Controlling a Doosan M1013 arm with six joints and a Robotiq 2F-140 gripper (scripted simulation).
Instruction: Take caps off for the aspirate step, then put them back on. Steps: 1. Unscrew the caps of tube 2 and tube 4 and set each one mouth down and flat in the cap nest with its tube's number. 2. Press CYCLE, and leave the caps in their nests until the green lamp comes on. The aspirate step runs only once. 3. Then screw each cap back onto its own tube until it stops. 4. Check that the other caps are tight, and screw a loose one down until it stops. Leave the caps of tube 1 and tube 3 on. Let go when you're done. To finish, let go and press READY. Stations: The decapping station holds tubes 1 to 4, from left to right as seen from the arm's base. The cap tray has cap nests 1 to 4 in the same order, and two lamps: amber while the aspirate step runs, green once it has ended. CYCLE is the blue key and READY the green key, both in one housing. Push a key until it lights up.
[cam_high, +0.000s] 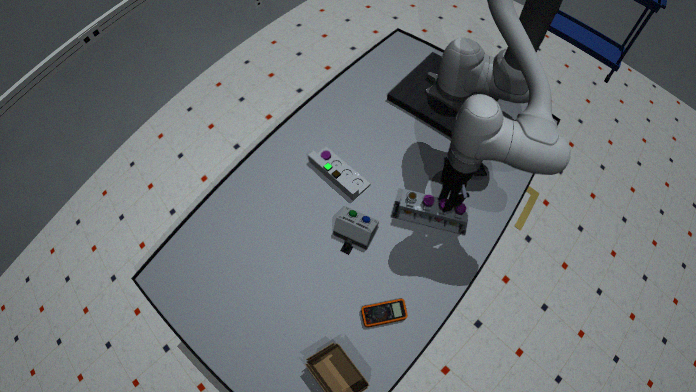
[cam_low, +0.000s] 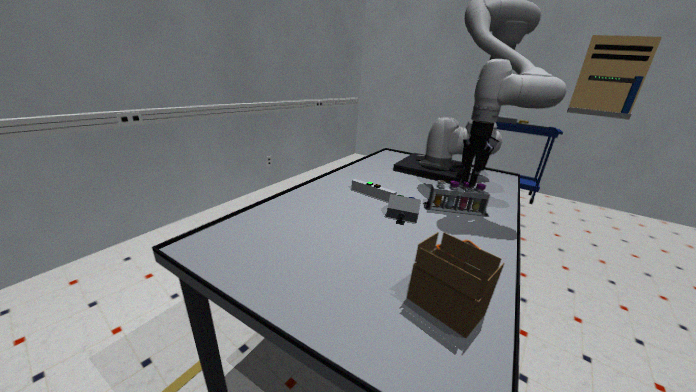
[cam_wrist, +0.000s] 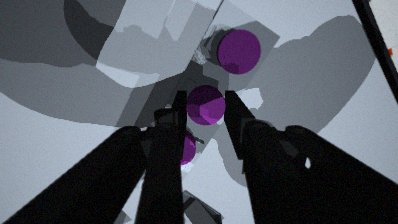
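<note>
The tool stands upright over the tube rack on the right of the surface, and its two fingers are clamped on a purple cap, one on each side. By its place in the row, this looks like the cap of tube 2, and it sits over its own tube. How deep it is on the thread cannot be seen.

The green lamp on the cap tray is lit, so the step in hand is probably screwing this cap down. The other loose cap lies in the nest at the tray's far left end. The open tube at the left end of the rack has no cap yet.

To do the step well, keep the tool's axis straight above the tube so that the thread does not cross. Press down only lightly while turning and hold the grip firm enough that the cap does not slip. Turn until it truly stops, not merely until the wrist runs out of travel. Regrip if need be. The capped tubes on either side stand just beside the fingers, so open only a little when letting go.
</note>
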